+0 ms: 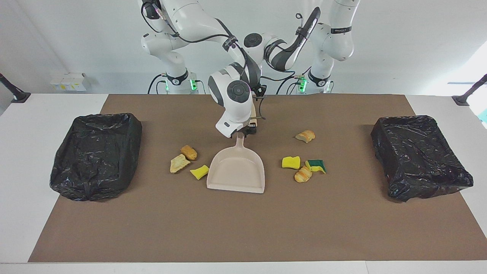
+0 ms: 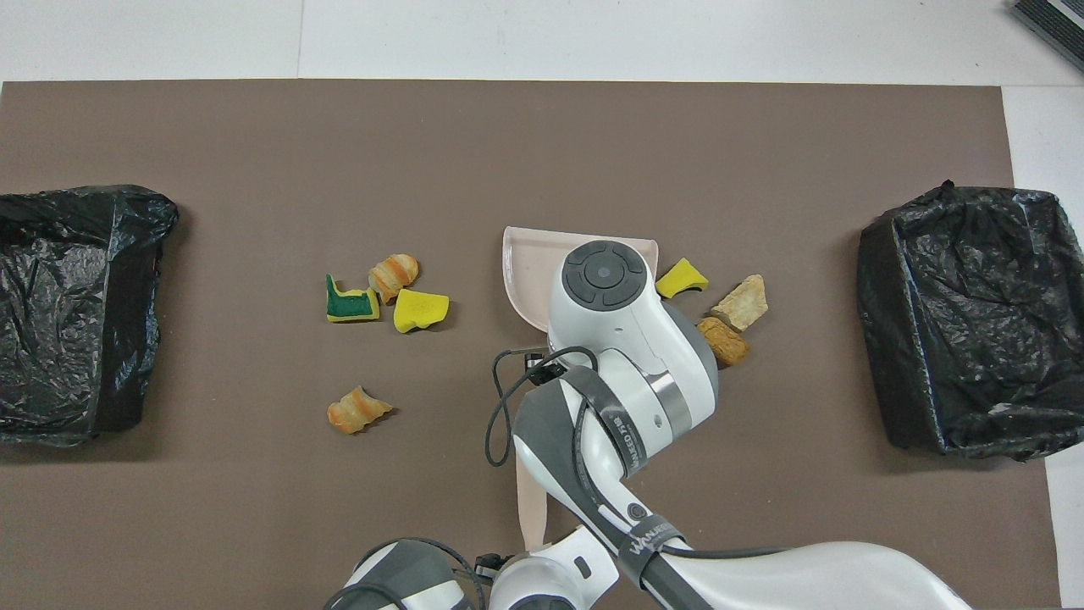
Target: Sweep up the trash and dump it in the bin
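Reading clock directions off the facing view, at nine o'clock on the flat brown mat (image 1: 243, 228) that covers the white table (image 1: 19, 152) I have a boxy bin (image 1: 95, 156) lined with crinkled, glossy black plastic, at the right arm's end. Next come three scraps of trash at nine o'clock of the dustpan: a rounded tan-orange chunk (image 1: 188, 152), a pale, craggy bread-like chunk (image 1: 179, 163) and a small wedge of yellow sponge (image 1: 199, 172) just beside the pan's wall. The single dustpan (image 1: 236, 171) is smooth beige plastic, a shallow scoop with its slim handle pointing to twelve o'clock. The right gripper (image 1: 245, 132) sits down at the tip of that handle; I cannot tell whether it has closed on it. At twelve o'clock of it a beige brush handle (image 1: 253, 112) shows, and the left gripper (image 1: 261, 91) is at its upper end, mostly hidden by the right arm, so its grip I cannot tell either. At two o'clock of the dustpan lies one ridged bread chunk (image 1: 305, 136); at three o'clock sit a yellow sponge block (image 1: 291, 162), a green-and-yellow sponge (image 1: 316, 165) and another ridged orange chunk (image 1: 303, 174), touching or nearly so. That makes seven scraps, all on the mat. At three o'clock is the second black-lined bin (image 1: 420, 156).
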Available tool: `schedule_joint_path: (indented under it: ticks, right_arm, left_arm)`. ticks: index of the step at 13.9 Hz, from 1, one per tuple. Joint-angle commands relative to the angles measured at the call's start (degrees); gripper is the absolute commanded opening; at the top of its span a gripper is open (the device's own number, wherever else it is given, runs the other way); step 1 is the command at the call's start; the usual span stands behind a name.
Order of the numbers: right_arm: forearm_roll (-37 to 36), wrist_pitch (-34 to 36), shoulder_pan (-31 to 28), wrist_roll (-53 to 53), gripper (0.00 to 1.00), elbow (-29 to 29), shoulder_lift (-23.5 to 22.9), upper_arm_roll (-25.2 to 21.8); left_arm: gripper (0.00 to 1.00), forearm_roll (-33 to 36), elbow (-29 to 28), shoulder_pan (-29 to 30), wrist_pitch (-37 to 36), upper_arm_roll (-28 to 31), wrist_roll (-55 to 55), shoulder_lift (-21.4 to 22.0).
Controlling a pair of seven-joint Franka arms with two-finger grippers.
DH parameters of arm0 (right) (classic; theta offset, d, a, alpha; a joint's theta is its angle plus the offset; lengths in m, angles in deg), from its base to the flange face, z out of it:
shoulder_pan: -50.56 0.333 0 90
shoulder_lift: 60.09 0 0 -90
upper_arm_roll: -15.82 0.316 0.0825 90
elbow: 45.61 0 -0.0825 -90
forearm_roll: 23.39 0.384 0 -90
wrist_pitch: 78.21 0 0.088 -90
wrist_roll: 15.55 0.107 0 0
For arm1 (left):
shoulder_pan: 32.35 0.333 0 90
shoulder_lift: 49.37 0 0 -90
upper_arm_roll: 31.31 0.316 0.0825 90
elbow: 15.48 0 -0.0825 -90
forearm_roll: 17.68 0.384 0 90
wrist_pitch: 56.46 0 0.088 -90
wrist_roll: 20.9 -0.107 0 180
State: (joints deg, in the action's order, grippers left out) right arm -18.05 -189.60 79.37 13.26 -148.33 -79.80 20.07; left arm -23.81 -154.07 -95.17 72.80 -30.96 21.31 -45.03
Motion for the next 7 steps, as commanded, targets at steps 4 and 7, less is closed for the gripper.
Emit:
schedule_joint_path:
  ticks: [4, 7]
  right_arm:
    - [0.9, 0.3, -0.2, 0.3, 0.10, -1.2, 1.6, 0.1]
    - [0.7, 1.3, 0.0, -0.2, 0.00, -0.5, 2.0, 0.3]
  left_arm:
    - [0.02, -0.9, -0.1, -1.2, -4.9, 0.9, 0.8, 1.7]
    - [0.00, -0.9, 0.0, -0.5, -7.4, 1.0, 0.4, 3.1]
